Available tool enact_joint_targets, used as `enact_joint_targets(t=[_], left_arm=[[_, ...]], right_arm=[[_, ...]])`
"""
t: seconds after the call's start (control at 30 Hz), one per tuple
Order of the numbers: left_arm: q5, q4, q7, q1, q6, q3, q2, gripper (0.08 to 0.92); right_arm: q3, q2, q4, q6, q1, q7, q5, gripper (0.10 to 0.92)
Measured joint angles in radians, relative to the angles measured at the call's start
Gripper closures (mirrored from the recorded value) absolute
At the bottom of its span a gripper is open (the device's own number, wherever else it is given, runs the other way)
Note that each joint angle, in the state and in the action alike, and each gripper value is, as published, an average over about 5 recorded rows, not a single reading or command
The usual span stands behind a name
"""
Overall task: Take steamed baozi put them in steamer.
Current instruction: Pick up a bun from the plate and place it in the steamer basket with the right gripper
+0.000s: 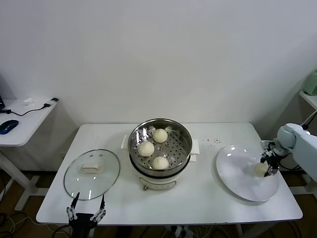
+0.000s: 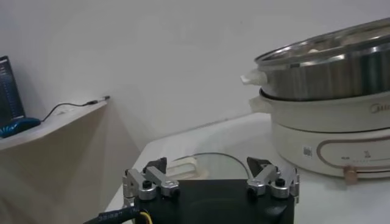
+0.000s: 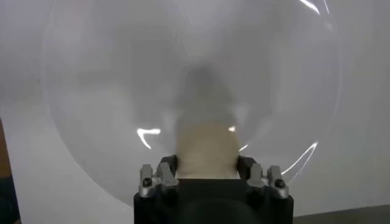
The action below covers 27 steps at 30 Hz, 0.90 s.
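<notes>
The steamer [image 1: 184, 148] stands mid-table, a steel pot on a cream base, with three baozi [image 1: 146, 148] on its perforated tray. A fourth baozi [image 1: 261, 169] lies on the white plate [image 1: 237, 173] at the table's right. My right gripper [image 1: 268, 165] is down on that plate, closing on this baozi [image 3: 206, 146], a finger at each side of it. My left gripper [image 1: 87, 207] hangs open and holds nothing at the table's front edge, just in front of the glass lid [image 1: 92, 173]. From the left wrist the steamer [image 2: 329, 73] shows side-on.
The glass lid with its white handle [image 2: 183, 165] lies flat on the table's left part. A side desk [image 1: 22, 121] with a blue mouse and cable stands off to the left. Another ledge [image 1: 308, 96] is at the far right.
</notes>
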Motion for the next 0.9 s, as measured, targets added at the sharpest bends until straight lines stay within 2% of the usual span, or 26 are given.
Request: enact_joint_targets(t=[0.2, 0.37, 0.6, 0.9], left_arm=[[-0.002, -0.004, 0.0, 0.002, -0.002, 0.0, 0.001, 0.177], [-0.006, -0.006, 0.0, 0.009, -0.01, 0.001, 0.004, 0.177], [-0.023, -0.009, -0.001, 0.019, -0.016, 0.016, 0.007, 0.177], [-0.039, -0.015, -0.002, 0.012, -0.026, 0.026, 0.015, 0.177]], right_arm=[[-0.047, -0.015, 0.025, -0.024, 0.036, 0.0, 0.055, 0.424], [-0.158, -0.013, 0.066, -0.064, 0.141, 0.011, 0.18, 0.431], [-0.451, 0.066, 0.128, -0.115, 0.423, 0.036, 0.482, 0.433], [-0.771, 0.28, 0.189, -0.19, 0.74, 0.08, 0.879, 0.431]])
